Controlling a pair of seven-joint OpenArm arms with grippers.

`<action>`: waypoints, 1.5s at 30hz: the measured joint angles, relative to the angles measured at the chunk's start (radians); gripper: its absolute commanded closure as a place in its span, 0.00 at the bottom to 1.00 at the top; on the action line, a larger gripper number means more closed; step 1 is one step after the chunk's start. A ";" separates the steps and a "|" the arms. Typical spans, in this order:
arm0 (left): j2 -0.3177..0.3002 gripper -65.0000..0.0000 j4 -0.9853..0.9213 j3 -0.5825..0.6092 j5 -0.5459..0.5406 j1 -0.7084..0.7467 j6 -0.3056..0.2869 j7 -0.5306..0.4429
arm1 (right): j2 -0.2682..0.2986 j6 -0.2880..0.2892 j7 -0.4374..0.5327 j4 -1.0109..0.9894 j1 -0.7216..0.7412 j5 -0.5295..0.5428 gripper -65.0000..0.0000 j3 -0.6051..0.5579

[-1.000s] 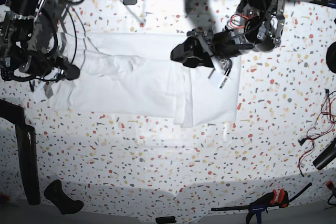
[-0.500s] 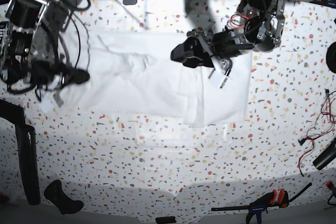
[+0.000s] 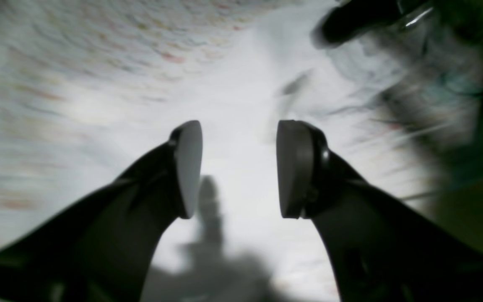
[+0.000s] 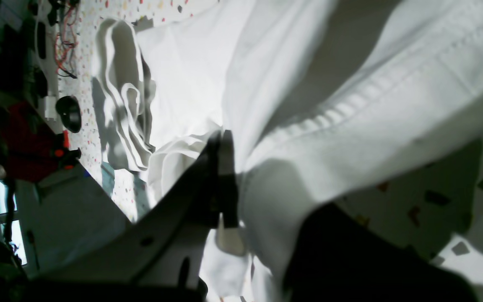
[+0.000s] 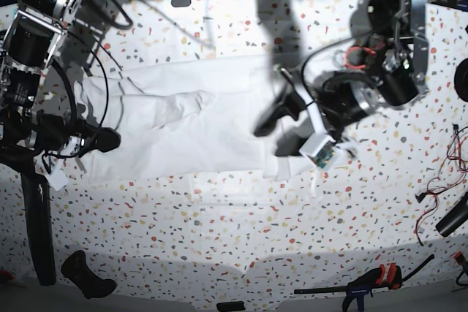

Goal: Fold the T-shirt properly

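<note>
The right gripper is pinching a hemmed edge of the T-shirt, its jaws clamped on the cloth. The left gripper is hanging over the garment's far end with jaws apart, nothing between them. The T-shirt is lying only partly on the counter, its end at the right gripper lifted off it, its long axis running from one set of jaws toward the other, one sleeve bunching on top nearer the right jaws.

Risk, as judged: with only one end gripped, any pull is likely dragging the whole shirt and skewing the fold. The thin hem could also slip free.
</note>
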 measured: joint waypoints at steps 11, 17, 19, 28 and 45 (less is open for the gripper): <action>-0.232 0.57 -0.221 0.004 0.344 0.002 -0.029 -0.464 | 0.000 0.000 0.000 0.000 -0.002 0.003 1.00 0.000; -0.229 0.60 -0.300 0.093 0.438 0.002 -0.031 -0.522 | 0.000 0.000 0.000 0.000 -0.001 0.002 1.00 0.000; -0.228 0.60 -0.300 0.150 0.478 -0.001 -0.031 -0.532 | 0.000 0.000 0.000 0.000 0.003 0.005 1.00 0.000; -0.227 0.60 -0.426 0.364 0.697 -0.045 0.150 -0.571 | -0.017 0.000 0.000 0.000 0.026 0.003 1.00 0.000; -0.197 0.60 -0.496 0.465 0.712 -0.078 0.183 -0.607 | -0.238 0.000 -0.004 0.000 0.182 -0.003 1.00 0.001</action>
